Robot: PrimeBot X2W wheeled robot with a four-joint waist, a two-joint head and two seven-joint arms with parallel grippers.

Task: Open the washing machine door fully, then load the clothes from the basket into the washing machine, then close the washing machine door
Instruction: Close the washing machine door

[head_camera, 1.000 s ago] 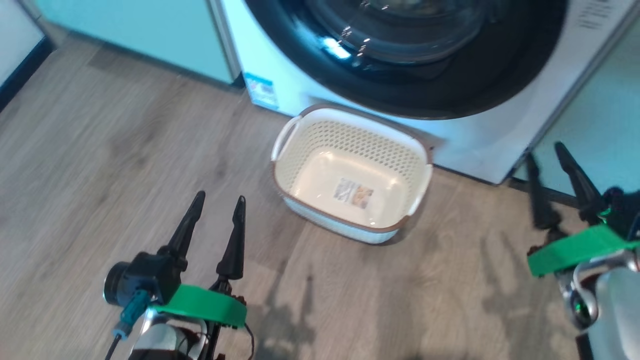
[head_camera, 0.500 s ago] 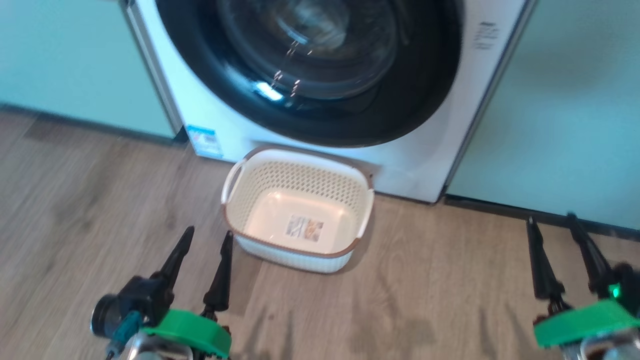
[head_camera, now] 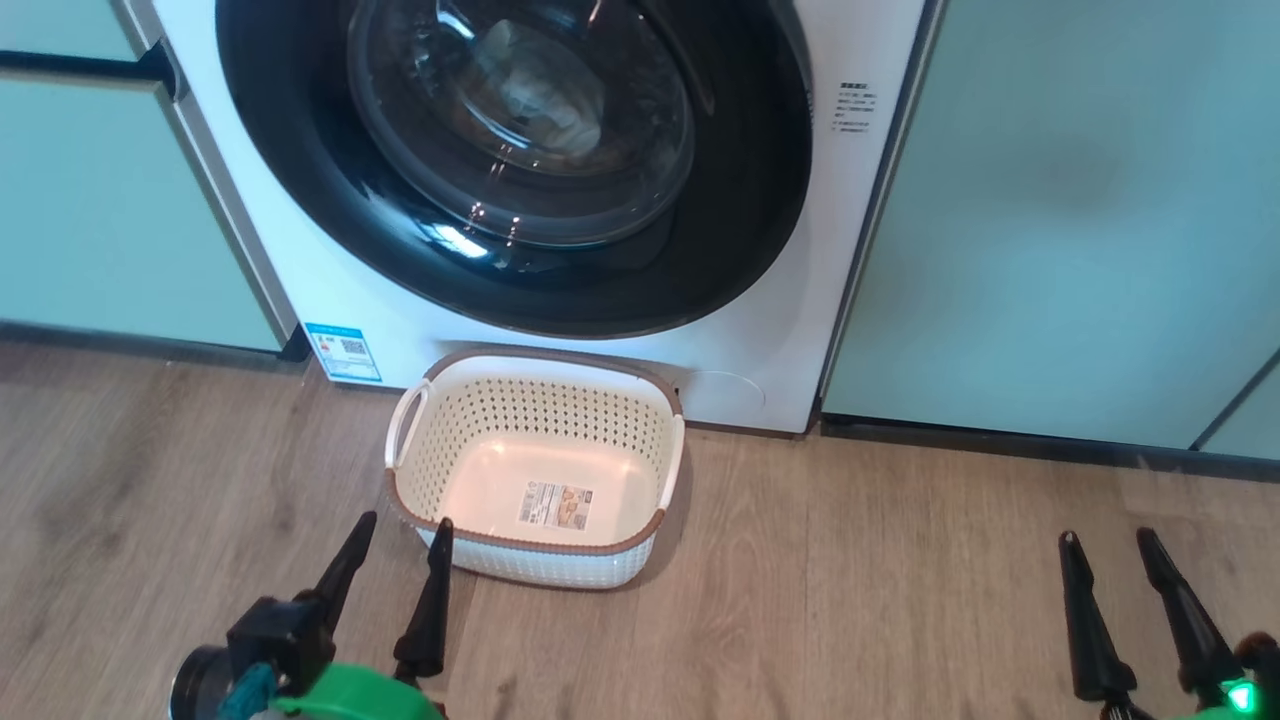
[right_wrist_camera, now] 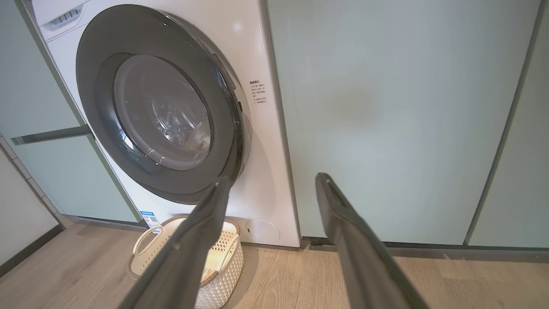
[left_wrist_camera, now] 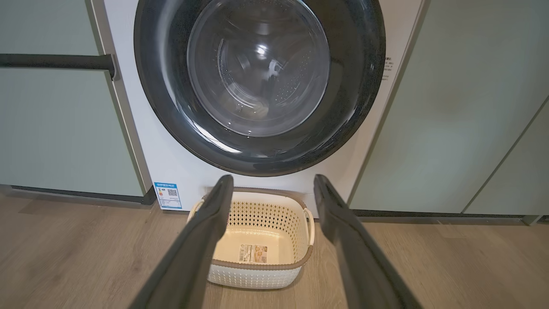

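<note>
The white washing machine [head_camera: 760, 330] stands ahead, and the washing machine door [head_camera: 300, 200], black with a glass bowl, lies shut against its front [left_wrist_camera: 257, 68] [right_wrist_camera: 163, 111]. A pale shape shows behind the glass; I cannot tell whether it is the clothes. The cream basket [head_camera: 540, 358] sits on the floor just below the door, with only its label inside [left_wrist_camera: 266, 214] [right_wrist_camera: 223, 262]. My left gripper [head_camera: 405, 522] hangs open just before the basket's near left corner, nothing between its fingers [left_wrist_camera: 273, 178]. My right gripper [head_camera: 1106, 536] is open and empty, far right of the basket [right_wrist_camera: 272, 178].
Pale green cabinet doors [head_camera: 1050, 220] flank the washer on both sides [head_camera: 100, 220], with a dark handle bar [left_wrist_camera: 55, 61] on the left one. A blue energy sticker [head_camera: 342, 352] marks the washer's lower left corner. Wood floor [head_camera: 860, 580] stretches between basket and right gripper.
The whole head picture has shifted: the camera has swung up and squared onto the washer. Both grippers now sit lower in that view. Door and basket have not changed.
</note>
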